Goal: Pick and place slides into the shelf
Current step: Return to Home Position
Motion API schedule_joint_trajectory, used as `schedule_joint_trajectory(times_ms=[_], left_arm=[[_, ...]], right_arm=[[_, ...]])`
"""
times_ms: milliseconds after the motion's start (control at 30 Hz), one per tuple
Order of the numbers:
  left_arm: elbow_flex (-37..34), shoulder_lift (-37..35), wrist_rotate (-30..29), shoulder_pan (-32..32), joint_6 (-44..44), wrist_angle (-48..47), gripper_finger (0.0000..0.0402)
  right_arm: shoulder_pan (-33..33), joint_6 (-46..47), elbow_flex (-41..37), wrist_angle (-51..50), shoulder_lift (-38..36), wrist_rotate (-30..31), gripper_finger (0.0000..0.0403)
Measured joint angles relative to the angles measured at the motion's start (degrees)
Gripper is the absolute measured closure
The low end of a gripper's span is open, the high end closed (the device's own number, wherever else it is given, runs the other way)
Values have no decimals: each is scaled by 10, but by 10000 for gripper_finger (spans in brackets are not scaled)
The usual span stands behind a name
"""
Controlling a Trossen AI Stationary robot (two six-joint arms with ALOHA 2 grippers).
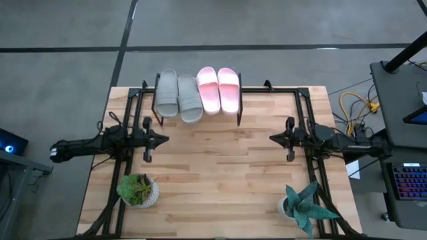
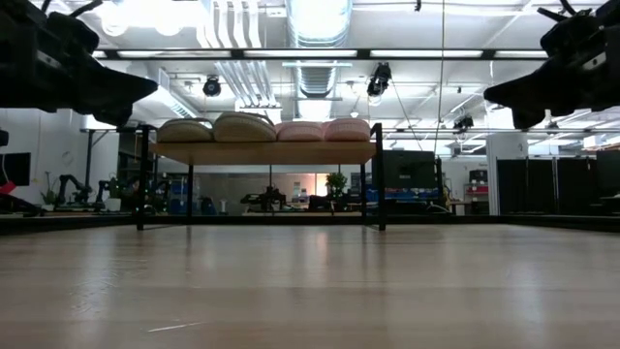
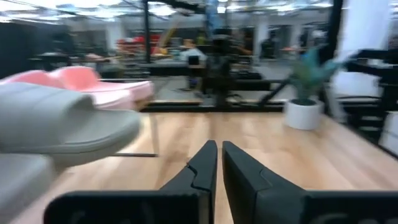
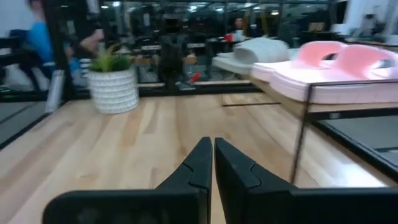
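Two grey slides point(image 1: 177, 95) and two pink slides point(image 1: 218, 89) lie side by side, soles down, on top of the shelf point(image 1: 235, 113), a low rack with black legs at the table's far edge. In the low view the slides point(image 2: 262, 128) rest on its wood plank point(image 2: 263, 152). My left gripper point(image 1: 164, 139) hovers shut above the table left of centre, near the shelf's left legs. My right gripper point(image 1: 272, 137) hovers shut right of centre. Their wrist views show the left fingers point(image 3: 219, 155) and the right fingers point(image 4: 213, 151) closed on nothing.
A green potted plant point(image 1: 139, 191) stands near the table's near-left corner and a spiky plant in a white pot point(image 1: 305, 207) near the near-right corner. Black frame rails point(image 1: 123, 167) run along both sides. Bare wood lies between the arms.
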Motion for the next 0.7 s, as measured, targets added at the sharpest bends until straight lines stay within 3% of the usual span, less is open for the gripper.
schedule_joint_trajectory(times_ms=[700], left_arm=[[-2,3,6,-57,-61,-4,392]], right_arm=[[0,20,0,-5,3,-36,394]])
